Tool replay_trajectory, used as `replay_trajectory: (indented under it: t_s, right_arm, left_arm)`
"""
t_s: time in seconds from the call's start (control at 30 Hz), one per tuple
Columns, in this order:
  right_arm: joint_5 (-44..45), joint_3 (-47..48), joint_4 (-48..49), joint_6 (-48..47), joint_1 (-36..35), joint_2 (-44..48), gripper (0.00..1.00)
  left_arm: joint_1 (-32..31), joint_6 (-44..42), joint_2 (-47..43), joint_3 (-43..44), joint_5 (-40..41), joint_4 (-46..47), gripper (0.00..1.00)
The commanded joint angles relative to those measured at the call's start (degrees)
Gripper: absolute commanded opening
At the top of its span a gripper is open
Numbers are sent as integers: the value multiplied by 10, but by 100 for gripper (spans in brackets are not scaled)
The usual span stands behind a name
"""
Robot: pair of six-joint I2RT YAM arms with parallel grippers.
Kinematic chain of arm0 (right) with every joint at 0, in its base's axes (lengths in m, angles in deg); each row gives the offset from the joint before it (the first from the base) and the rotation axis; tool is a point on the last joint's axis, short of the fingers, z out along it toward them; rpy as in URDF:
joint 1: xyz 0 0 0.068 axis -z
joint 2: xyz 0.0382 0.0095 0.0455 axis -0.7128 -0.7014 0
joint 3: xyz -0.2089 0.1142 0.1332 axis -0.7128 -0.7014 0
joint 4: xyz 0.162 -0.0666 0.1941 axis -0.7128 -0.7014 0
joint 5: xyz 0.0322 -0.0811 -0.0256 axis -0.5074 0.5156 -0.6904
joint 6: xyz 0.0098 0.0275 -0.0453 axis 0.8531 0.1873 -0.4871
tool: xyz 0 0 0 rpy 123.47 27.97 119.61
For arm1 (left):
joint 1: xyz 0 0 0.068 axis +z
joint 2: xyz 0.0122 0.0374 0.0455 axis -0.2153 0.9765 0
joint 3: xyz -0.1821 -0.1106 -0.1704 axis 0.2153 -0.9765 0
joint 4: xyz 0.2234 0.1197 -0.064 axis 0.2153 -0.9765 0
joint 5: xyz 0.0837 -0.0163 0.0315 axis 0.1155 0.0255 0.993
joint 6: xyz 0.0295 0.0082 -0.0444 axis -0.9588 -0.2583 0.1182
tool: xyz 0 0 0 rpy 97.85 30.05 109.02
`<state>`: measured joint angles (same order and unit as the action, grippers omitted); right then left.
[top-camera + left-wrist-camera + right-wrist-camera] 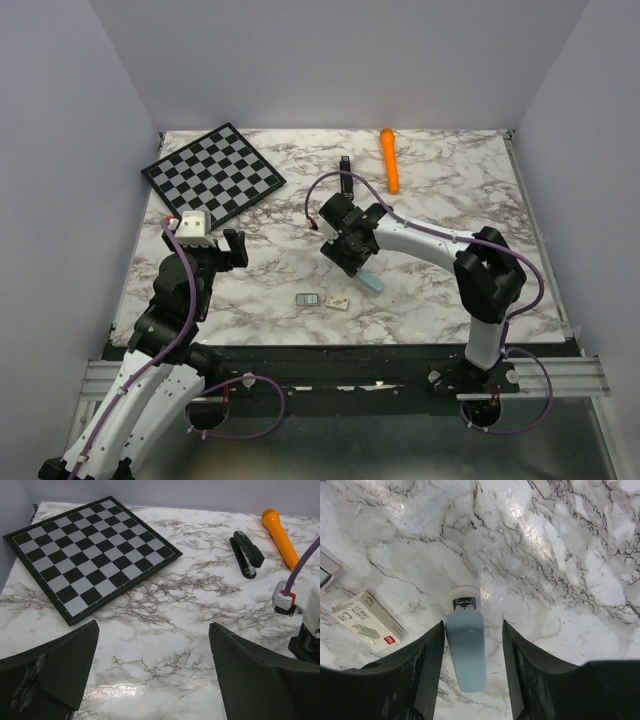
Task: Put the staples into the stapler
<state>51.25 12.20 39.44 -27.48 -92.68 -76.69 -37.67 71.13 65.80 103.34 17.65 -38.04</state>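
Observation:
The black stapler [345,176] [246,554] lies shut at the back of the table, next to an orange flashlight. The staples [307,299], a small silvery-grey block, lie near the front middle; their edge shows at the left border of the right wrist view [326,571]. My right gripper [352,262] [472,625] hangs over the table's middle, open around a pale blue tapered handle [465,655] [372,282]. Its left finger is against the handle and there is a gap at the right finger. My left gripper [232,250] [154,670] is wide open over bare marble with nothing in it.
A chessboard [213,172] [90,555] fills the back left. The orange flashlight [389,160] [280,535] lies right of the stapler. A small white printed piece [337,303] [367,621] lies beside the staples. Grey walls enclose the table.

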Motion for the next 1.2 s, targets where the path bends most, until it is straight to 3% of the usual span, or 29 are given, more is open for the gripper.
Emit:
replay_trajectory:
  t_s: [0.0,0.37,0.5,0.7,0.93,0.97,1.17]
  right_arm:
    - [21,17,-21,2,-9,-11,54]
    - [14,16,-26,3,-14,-30,53]
    - [18,15,-24,4,-15,-23,31]
    - [6,6,-2,-4,-15,15,15]
    - [-57,-33,62,-43,-16,118,10]
    - [-80,-44,72,-62,-16,143,5]
    - [-151,-69,112,-91,-20,217,6]
  left_arm:
    - [2,-9,-1,-5,-10,10,99]
    - [2,-9,-2,-4,-11,8,99]
    - [2,-9,-1,-4,-13,8,99]
    - [2,0,9,-4,-45,10,99]
    - [2,29,101,13,-233,30,99]
    - [2,37,126,15,-280,41,99]
    - [2,81,195,27,-379,90,99]
